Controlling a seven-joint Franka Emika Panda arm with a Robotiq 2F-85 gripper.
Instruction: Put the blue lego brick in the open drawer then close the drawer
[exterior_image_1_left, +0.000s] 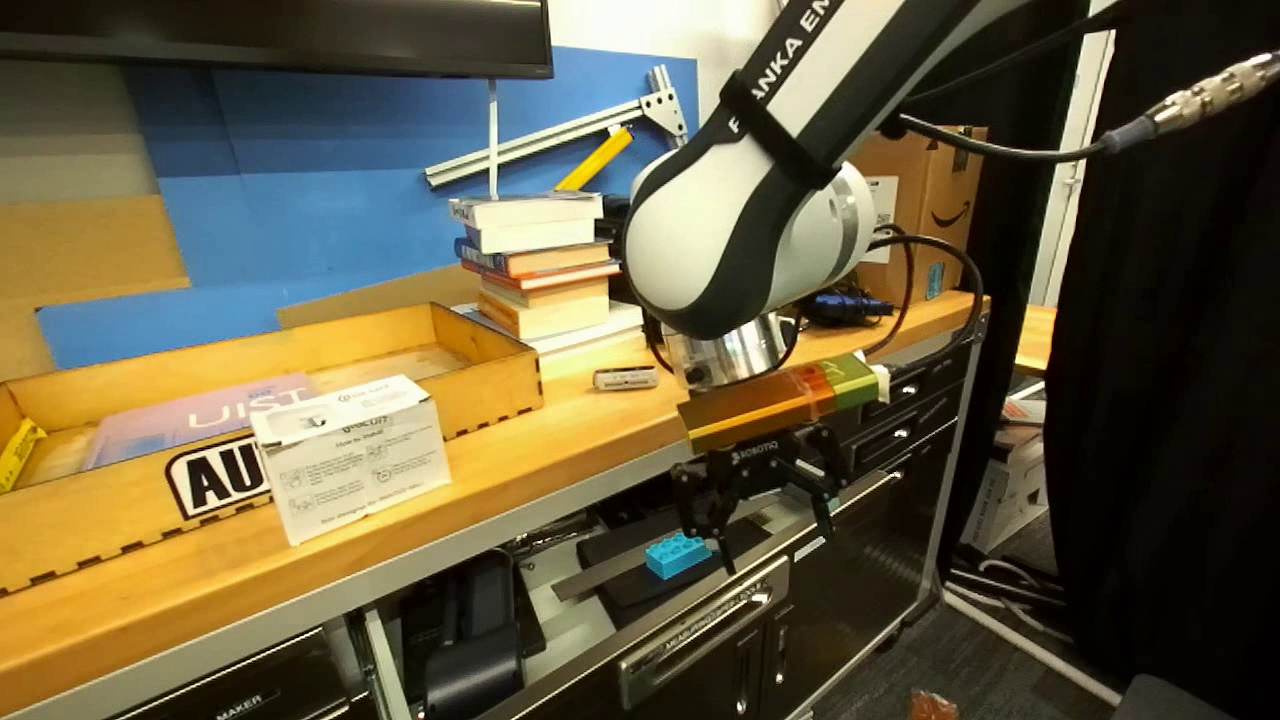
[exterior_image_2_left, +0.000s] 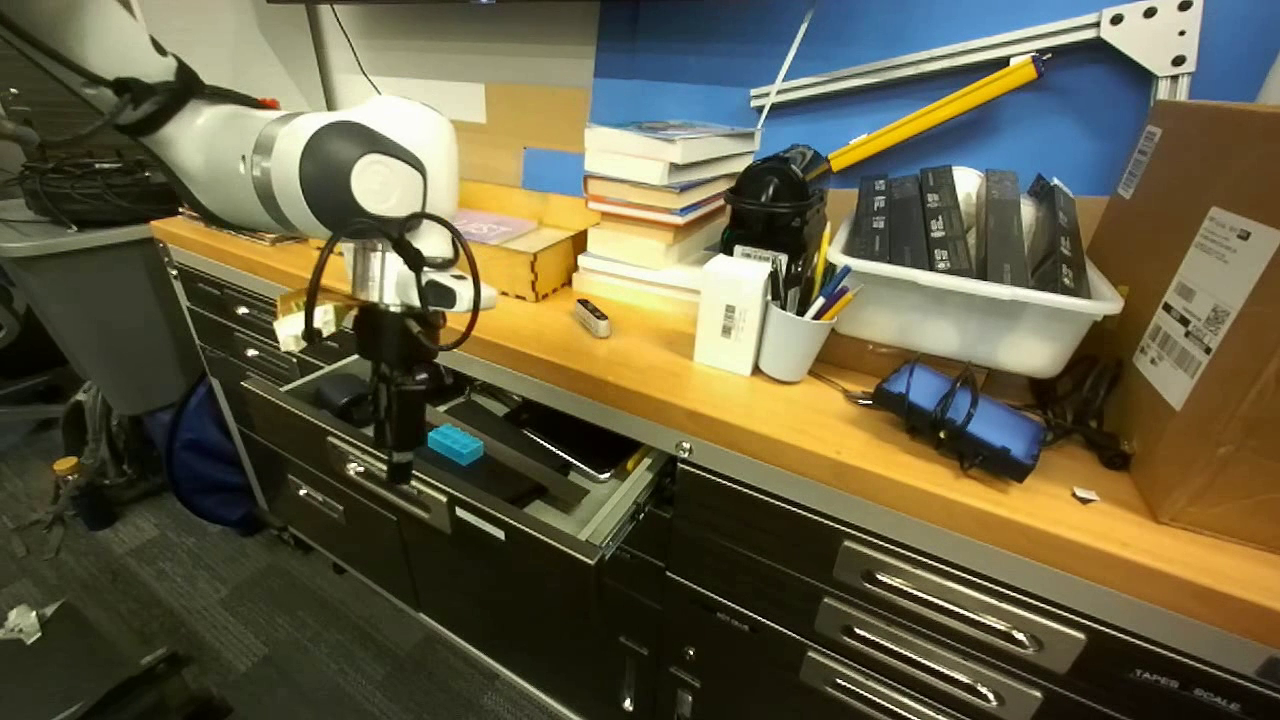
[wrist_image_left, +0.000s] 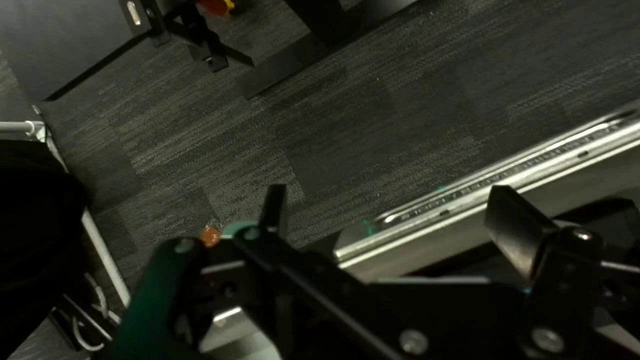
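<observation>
The blue lego brick (exterior_image_1_left: 678, 557) lies inside the open drawer on dark flat contents, and shows in both exterior views (exterior_image_2_left: 455, 445). The drawer (exterior_image_1_left: 705, 632) is pulled out below the worktop. Its black front with the silver handle strip also shows in an exterior view (exterior_image_2_left: 390, 483) and in the wrist view (wrist_image_left: 450, 232). My gripper (exterior_image_1_left: 778, 540) is open and empty, pointing down near the drawer's front edge, beside the brick and apart from it. It also shows in an exterior view (exterior_image_2_left: 400, 465). In the wrist view the fingers (wrist_image_left: 387, 212) stand wide apart; the brick is almost wholly hidden there.
A wooden tray (exterior_image_1_left: 490, 380) and a white box (exterior_image_1_left: 355, 465) stand on the worktop. A stack of books (exterior_image_2_left: 655, 200), a pen cup (exterior_image_2_left: 790, 345) and a white bin (exterior_image_2_left: 980, 315) stand further along. A dark case (exterior_image_1_left: 470, 630) lies inside the drawer.
</observation>
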